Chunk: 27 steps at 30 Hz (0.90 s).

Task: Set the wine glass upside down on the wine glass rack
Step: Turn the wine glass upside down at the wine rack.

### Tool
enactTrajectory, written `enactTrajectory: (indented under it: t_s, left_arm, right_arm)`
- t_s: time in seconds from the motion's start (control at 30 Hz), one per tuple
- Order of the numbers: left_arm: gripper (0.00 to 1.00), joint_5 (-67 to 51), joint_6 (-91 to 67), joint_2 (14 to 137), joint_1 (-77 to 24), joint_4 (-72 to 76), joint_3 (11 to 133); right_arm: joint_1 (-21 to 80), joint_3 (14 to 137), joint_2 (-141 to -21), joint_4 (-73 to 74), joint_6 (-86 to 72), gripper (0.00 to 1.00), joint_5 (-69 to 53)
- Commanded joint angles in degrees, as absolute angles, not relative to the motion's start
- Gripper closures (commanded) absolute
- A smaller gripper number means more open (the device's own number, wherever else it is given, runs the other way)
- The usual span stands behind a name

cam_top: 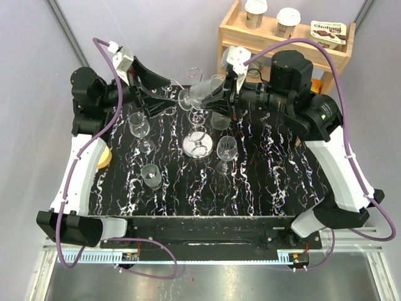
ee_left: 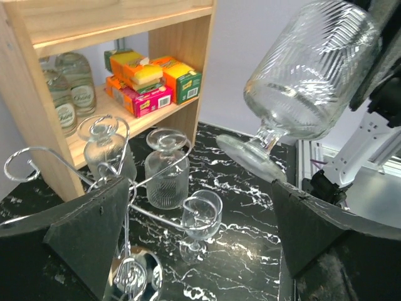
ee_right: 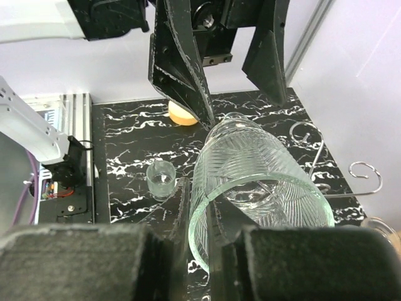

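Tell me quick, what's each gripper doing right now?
Left gripper: open, holding nothing.
Right gripper: closed on the wine glass, gripping the bowl at its rim, with the glass tilted.

Probably a lab (aluminium rail (cam_top: 207,258), plain walls (cam_top: 156,37)).

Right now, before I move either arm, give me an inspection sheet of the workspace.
Surface: black table with white veining.
Job's things: wine glass held tilted above the wine glass rack, not yet hung.
Clutter: spare glasses stand around the rack; yellow round object at the left edge.
Grippers: right gripper shut on the wine glass's bowl; left gripper open, facing its foot.
Cables: purple cables loop off both arms.
Surroundings: wooden shelf with cups behind the table.
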State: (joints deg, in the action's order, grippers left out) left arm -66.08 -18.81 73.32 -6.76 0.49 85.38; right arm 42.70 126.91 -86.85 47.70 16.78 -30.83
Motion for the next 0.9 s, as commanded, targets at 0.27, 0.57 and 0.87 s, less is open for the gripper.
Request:
enactTrajectory:
  t_s: [0.27,0.57,0.87]
  left_arm:
    - [0.01,-76.38,-38.75,74.79,-8.96,31.72,79.28]
    - [0.01,-76.38,-43.23,76.11,-10.98,39.79,77.00]
    - [0.07,-78.22,-54.92,78.57,-13.97,53.34,76.29]
  right_arm:
    - [41.40,132.63,-90.09,41.92,12.57,1.00,-39.19]
    - [40.87,132.89,-89.39,41.75,11.52,1.00,-42.19]
    - [40.43,132.19,-89.03,41.22,11.16,1.00,-42.54]
